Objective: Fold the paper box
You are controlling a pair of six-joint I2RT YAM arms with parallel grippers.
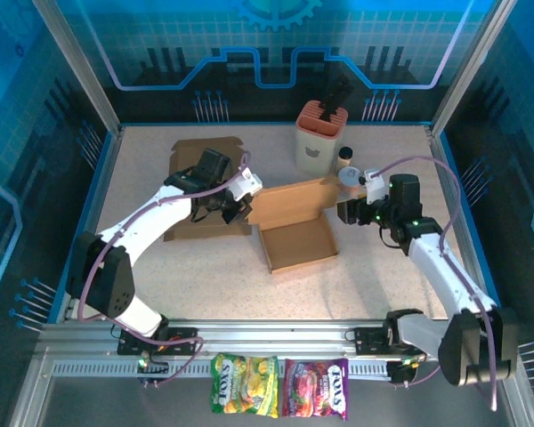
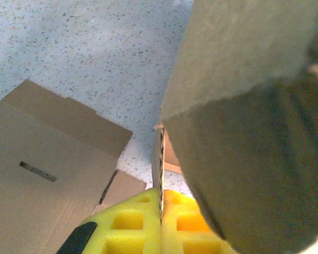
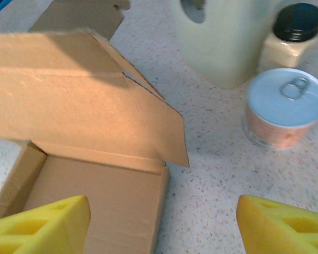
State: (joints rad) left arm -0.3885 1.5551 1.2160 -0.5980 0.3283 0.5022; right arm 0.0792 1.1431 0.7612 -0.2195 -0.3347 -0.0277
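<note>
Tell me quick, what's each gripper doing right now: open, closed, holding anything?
Left gripper: closed, pinching an edge of the paper box lid.
Right gripper: open, holding nothing.

The box (image 1: 298, 245) is lifting its lid (image 1: 289, 203) like a wall across the middle, the left gripper (image 1: 241, 207) pinching its left edge. Just beyond the right gripper (image 1: 342, 212), can (image 3: 283, 108), jar (image 3: 294, 32) and holder (image 3: 222, 39) are crowding the far side just right of centre. Flat cardboard (image 1: 205, 156) is covering the far left. The near table (image 1: 205, 285) is lying free.
</note>
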